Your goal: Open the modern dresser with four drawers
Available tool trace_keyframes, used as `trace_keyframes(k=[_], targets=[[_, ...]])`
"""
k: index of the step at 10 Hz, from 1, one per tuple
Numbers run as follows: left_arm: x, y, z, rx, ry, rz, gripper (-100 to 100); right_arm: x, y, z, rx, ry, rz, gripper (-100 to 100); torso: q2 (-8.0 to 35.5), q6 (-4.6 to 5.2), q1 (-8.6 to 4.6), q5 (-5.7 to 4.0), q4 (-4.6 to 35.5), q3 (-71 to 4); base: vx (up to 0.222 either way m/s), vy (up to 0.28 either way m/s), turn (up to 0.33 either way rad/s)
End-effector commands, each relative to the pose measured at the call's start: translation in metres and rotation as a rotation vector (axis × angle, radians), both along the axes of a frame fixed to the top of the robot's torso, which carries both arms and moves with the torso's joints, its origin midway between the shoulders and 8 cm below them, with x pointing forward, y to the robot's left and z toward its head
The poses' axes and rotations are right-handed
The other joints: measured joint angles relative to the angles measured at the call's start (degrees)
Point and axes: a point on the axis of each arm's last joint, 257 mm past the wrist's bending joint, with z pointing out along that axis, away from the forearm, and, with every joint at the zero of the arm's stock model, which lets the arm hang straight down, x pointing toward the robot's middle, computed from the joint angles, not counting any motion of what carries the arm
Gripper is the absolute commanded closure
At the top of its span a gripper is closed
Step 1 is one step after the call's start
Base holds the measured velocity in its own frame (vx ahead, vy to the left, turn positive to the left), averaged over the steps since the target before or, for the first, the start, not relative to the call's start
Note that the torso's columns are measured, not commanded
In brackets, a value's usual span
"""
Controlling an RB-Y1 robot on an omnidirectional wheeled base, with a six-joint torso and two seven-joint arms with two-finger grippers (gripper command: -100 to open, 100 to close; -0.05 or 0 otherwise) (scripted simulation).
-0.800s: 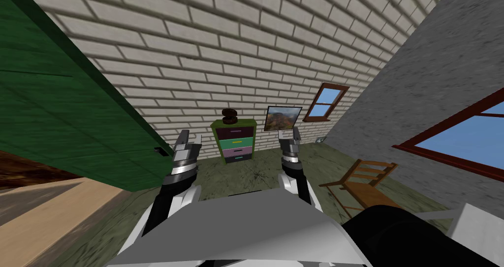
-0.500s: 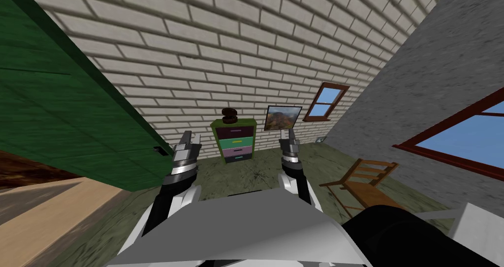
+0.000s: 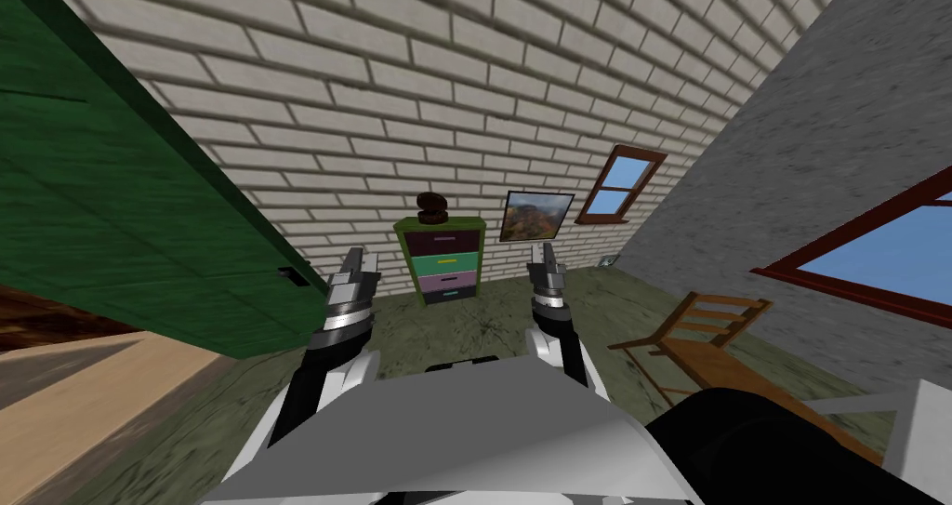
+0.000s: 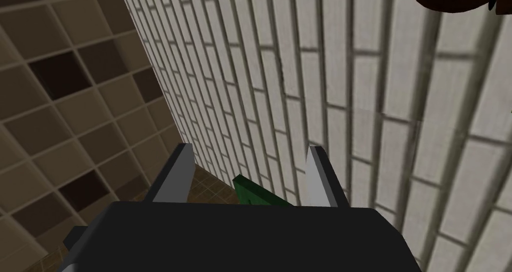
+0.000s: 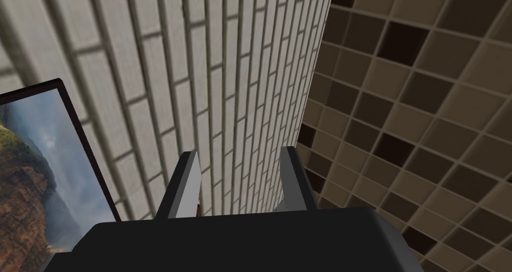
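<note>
Faces the dresser (image 3: pixel 440 260) from well back across the floor: green frame, four coloured drawers, fronts looking shut, backed against the brick wall (image 3: pixel 372 109). Dark brown object (image 3: pixel 432 207) on top; framed picture (image 3: pixel 536 215) on the wall just to the right. Holds left gripper (image 3: pixel 358 262) and right gripper (image 3: pixel 547 256) raised, well apart from the dresser. Fingers of both spread, nothing between them.
</note>
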Motion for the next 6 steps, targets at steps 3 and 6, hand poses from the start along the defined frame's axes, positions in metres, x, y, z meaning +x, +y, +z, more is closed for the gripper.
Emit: trace_keyframes(k=[3,6], targets=[[0.005,-0.007,-0.005,0.052,0.029,-0.026,-100,0.000,0.000,0.000,0.000,0.001,0.000,0,10.3,0.00,0.02,0.01,10.3,-20.9,0.023,0.002,-0.006],[0.018,-0.011,-0.018,0.100,0.095,-0.048,-100,0.000,0.000,0.000,0.000,0.001,0.000,0,11.0,0.00,-0.03,-0.01,11.1,-22.4,0.080,-0.008,-0.018]])
